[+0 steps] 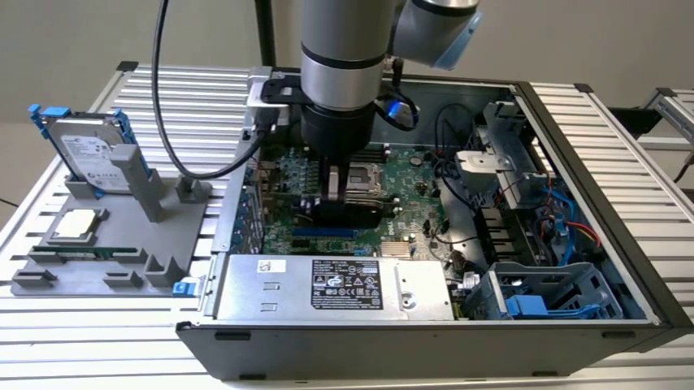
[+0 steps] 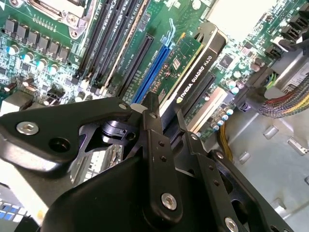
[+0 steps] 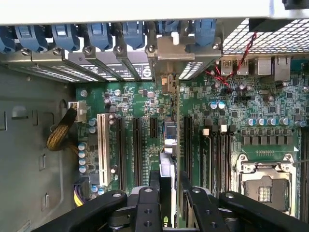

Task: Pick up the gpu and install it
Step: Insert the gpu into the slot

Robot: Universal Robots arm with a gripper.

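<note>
The open computer case (image 1: 607,268) lies on its side on a slatted metal table (image 1: 97,341), with the motherboard (image 1: 418,175) facing upward. A silver power supply (image 1: 325,286) fills the near end of the case, and a blue-and-grey drive cage (image 1: 542,296) sits at the exterior view's right.

The robot arm (image 1: 341,49) descends vertically into the case over the motherboard. A grey parts fixture (image 1: 103,236) stands on the table at the exterior view's left, carrying a silver hard drive with blue rails (image 1: 87,146) upright and a processor (image 1: 74,225) lying flat.

The gripper (image 3: 170,193) is clamped on the gpu (image 2: 193,72), its black fingers (image 3: 146,205) pressing on the two flat faces of the card's upper edge. The card stands on edge inside the case, directly above the expansion slots (image 3: 137,145) of the motherboard.

Its long axis runs parallel to the slots, and in the first wrist view its far end points toward the rear wall of the case, where the silver bracket (image 3: 169,55) meets the row of slot covers with blue latches (image 3: 101,36). In the second wrist view the black cooler face lies just beside a blue slot (image 2: 153,63). Whether the card's lower edge is seated in its slot cannot be told.
</note>
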